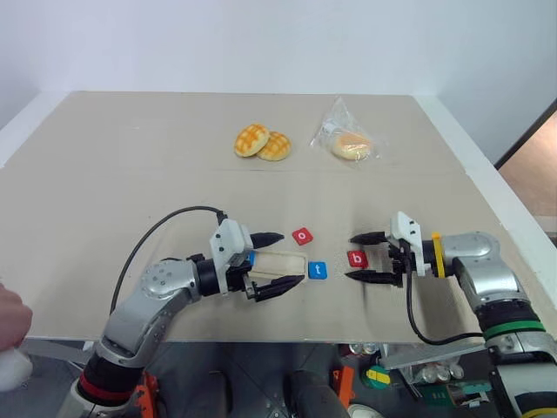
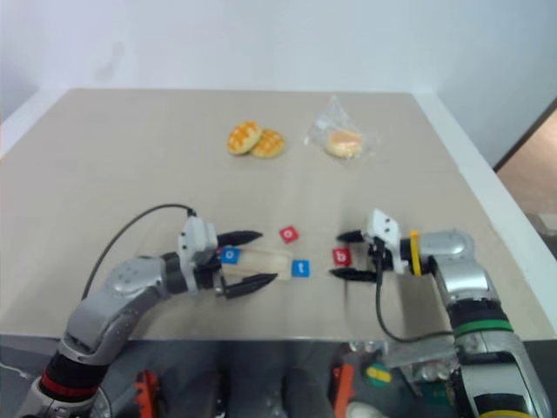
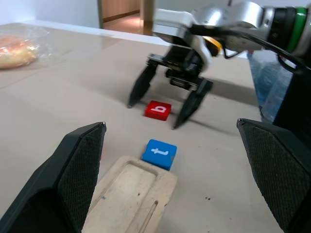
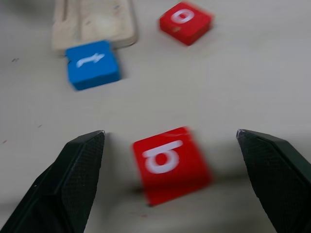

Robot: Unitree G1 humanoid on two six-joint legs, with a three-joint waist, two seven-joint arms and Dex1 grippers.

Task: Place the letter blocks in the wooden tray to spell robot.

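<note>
At frame center, the released right gripper (image 1: 365,258) is straddling the red b block (image 1: 357,258); the right eye view is showing a blue o block (image 2: 230,254) between the released left gripper (image 2: 248,258) jaws.

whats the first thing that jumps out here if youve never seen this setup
The right gripper, open, with its fingers on either side of the red b block on the table. Facing it, the open left gripper spans the wooden tray, the blue t block at the tray's end and the red o block close by.
</note>
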